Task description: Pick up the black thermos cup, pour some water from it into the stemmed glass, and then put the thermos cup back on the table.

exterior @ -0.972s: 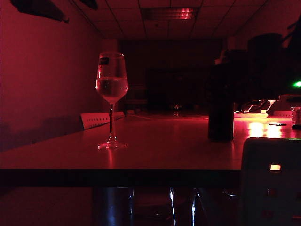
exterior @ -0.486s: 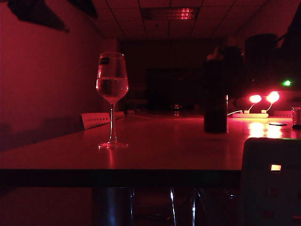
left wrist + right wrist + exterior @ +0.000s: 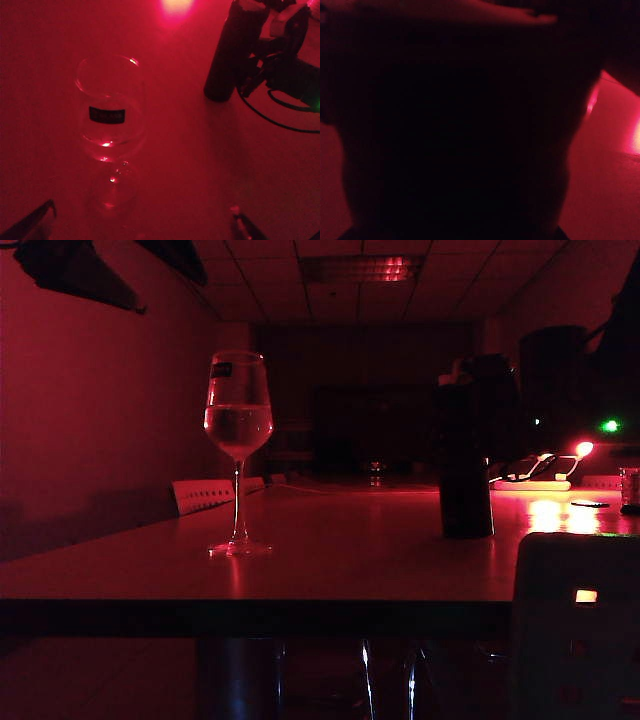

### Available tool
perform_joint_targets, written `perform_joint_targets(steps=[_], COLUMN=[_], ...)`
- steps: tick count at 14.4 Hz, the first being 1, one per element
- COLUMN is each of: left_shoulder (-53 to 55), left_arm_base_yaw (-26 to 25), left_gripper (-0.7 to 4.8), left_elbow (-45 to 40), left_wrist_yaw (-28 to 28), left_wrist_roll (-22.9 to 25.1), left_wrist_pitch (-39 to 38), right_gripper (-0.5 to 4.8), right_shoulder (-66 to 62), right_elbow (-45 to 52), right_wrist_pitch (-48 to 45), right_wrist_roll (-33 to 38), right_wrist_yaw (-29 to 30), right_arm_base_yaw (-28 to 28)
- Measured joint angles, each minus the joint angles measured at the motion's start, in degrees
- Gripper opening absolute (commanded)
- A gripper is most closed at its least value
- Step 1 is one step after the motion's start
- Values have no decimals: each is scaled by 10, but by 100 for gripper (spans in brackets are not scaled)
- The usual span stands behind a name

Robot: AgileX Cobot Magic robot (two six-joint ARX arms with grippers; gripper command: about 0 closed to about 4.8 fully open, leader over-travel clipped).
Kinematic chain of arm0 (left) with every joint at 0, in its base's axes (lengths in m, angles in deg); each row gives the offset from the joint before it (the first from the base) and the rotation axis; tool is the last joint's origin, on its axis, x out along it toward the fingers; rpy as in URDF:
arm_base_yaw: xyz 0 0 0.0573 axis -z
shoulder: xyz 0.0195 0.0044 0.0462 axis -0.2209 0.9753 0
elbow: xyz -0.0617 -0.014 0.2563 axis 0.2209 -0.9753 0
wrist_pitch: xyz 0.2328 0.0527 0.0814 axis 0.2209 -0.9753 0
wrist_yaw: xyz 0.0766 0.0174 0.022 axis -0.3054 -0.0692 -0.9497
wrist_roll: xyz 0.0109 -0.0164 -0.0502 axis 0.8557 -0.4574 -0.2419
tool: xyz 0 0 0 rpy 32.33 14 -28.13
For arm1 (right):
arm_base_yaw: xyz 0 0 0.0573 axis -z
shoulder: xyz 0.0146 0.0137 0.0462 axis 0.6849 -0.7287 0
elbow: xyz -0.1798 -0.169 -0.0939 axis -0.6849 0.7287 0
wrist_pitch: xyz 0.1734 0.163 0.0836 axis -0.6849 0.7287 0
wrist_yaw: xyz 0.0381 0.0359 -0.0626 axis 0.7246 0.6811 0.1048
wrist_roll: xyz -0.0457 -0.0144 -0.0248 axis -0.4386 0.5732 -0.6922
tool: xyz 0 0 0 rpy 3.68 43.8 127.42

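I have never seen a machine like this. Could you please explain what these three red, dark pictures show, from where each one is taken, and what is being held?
It is a robot with two arms; each ends in a two-finger gripper. One picture comes from a camera at table level, the other two from cameras on the wrists.

On the table stands the stemmed glass, holding some water. To its right stands the black thermos cup, its base on the table.

The left wrist picture looks down on the glass; the left gripper is open and holds nothing. The same picture shows the right gripper gripping the cup around its middle.

The right wrist picture is almost filled by the cup's dark body, very close to the camera.

A small clear tumbler stands at the far right.
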Motion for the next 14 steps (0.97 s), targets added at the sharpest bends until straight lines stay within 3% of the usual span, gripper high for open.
perform_joint_targets(steps=[2, 5, 6, 7, 14], left_shoulder=[0, 0, 0, 0, -15], left_arm_base_yaw=[0, 0, 0, 0, 0], left_gripper=[479, 479, 479, 479, 479], left_elbow=[0, 0, 0, 0, 0], left_wrist_yaw=[0, 0, 0, 0, 0], left_wrist_roll=[0, 0, 0, 0, 0], left_wrist_pitch=[0, 0, 0, 0, -2], right_gripper=[268, 271, 308, 479, 479], right_shoulder=[0, -1, -1, -1, 23], right_elbow=[0, 0, 0, 0, 23], right_wrist_pitch=[-1, -2, -2, -2, -5], right_wrist_roll=[15, 25, 25, 25, 25], right_wrist_yaw=[0, -5, -5, -5, -36], right_arm_base_yaw=[0, 1, 1, 1, 0])
